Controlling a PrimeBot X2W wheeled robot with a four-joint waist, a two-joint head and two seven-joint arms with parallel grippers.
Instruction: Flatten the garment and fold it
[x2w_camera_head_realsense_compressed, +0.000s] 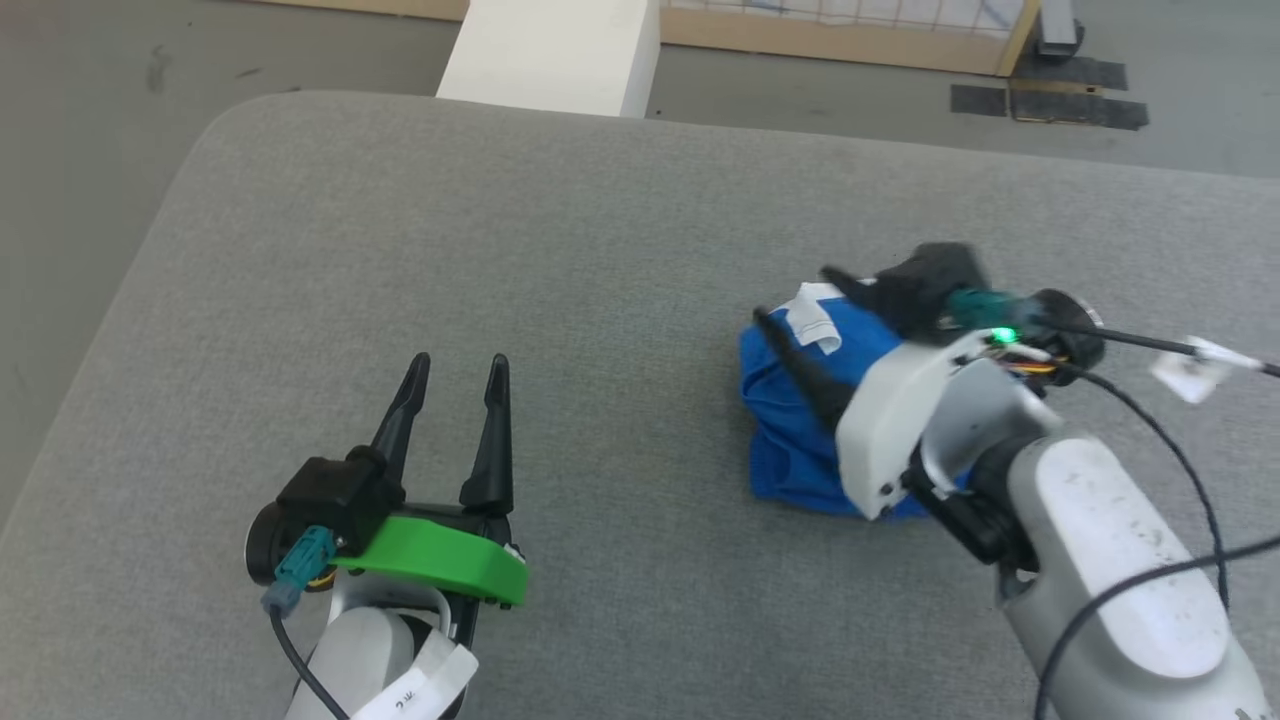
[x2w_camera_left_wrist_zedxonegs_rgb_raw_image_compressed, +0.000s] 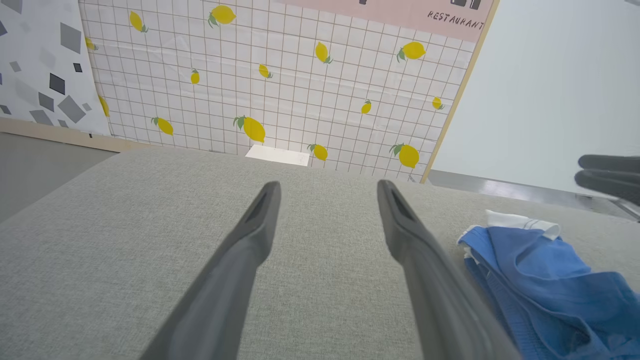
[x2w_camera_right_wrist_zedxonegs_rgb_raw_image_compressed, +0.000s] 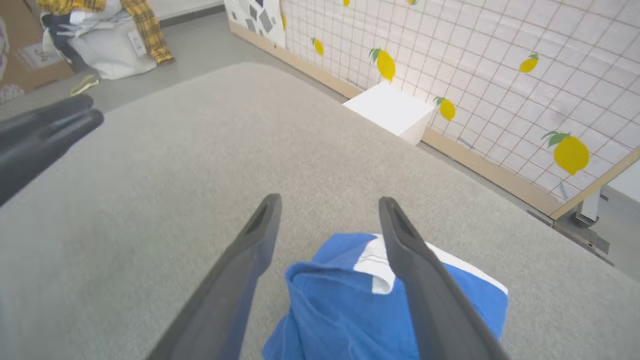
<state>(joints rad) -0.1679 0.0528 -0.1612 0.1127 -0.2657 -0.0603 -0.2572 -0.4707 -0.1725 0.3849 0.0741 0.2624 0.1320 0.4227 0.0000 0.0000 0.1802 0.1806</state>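
Blue garment is seen bunched right of centre, directly under the wide-spread right end effector; the left end effector, equally wide, is seen lower left.

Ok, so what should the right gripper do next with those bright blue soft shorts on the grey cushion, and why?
Probably draw the right gripper back to the right, away from the shorts. Its jaws stand open over the bright blue soft shorts, which lie in a compact bundle, gripped by nothing.
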